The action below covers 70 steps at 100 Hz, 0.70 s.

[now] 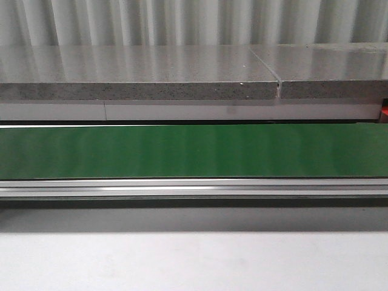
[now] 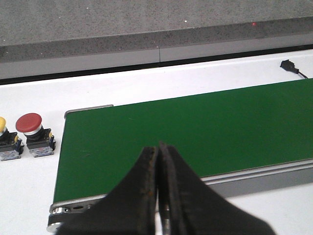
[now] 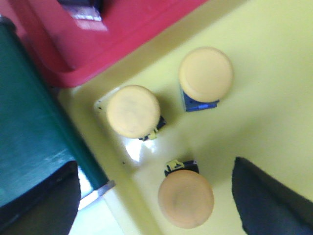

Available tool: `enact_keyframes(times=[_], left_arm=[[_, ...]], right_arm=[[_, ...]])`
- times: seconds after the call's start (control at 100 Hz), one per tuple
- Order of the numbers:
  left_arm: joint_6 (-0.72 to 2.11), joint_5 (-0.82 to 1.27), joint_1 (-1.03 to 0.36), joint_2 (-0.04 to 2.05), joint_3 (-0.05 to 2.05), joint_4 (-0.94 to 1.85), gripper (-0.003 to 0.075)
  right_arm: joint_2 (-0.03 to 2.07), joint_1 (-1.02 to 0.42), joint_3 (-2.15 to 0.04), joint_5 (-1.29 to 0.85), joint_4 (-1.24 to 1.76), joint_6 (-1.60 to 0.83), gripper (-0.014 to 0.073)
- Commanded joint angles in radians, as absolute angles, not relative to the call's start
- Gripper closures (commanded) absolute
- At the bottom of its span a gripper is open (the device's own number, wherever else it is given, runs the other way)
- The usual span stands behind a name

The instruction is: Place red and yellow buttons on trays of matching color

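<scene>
Three yellow buttons point(image 3: 186, 198) sit in the yellow tray point(image 3: 274, 98), right hand point(image 3: 156, 196) spread.

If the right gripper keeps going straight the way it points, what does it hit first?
Probably the yellow button lying between the open right gripper fingers, standing in the yellow tray; depth is unclear.

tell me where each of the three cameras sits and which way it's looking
Front view: faces forward, low over the green conveyor belt toward a grey stone ledge; no arm shows.
Left wrist view: above the belt's end, sees the red button beside it; left gripper shut.
Right wrist view: straight down into the yellow tray with three yellow buttons; right gripper open.
Front and left wrist views share belt and ledge.
</scene>
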State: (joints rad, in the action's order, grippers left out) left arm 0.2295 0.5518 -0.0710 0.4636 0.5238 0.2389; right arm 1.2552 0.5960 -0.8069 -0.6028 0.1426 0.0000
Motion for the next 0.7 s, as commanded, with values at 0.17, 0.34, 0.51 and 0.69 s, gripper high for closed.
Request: enact_keyframes(times=[0.17, 0.34, 0.51, 0.69], left_arm=[[0.218, 0.478, -0.078, 0.467, 0.551, 0.257, 0.0740], [0.218, 0.478, -0.078, 0.467, 0.551, 0.257, 0.0740], [0.218, 0.478, -0.078, 0.467, 0.551, 0.257, 0.0740], [0.218, 0.478, -0.078, 0.467, 0.551, 0.257, 0.0740]], right_arm=[[1.067, 0.332, -0.835, -0.511, 0.159, -0.101, -0.0029], [0.966, 0.183, -0.827, -0.502, 0.158, -0.144, -0.0029], [0.847, 0.142, -0.770, -0.472, 0.158, -0.157, -0.0029], [0.695, 0.142, -0.695, -0.467, 0.157, -0.157, -0.0025]])
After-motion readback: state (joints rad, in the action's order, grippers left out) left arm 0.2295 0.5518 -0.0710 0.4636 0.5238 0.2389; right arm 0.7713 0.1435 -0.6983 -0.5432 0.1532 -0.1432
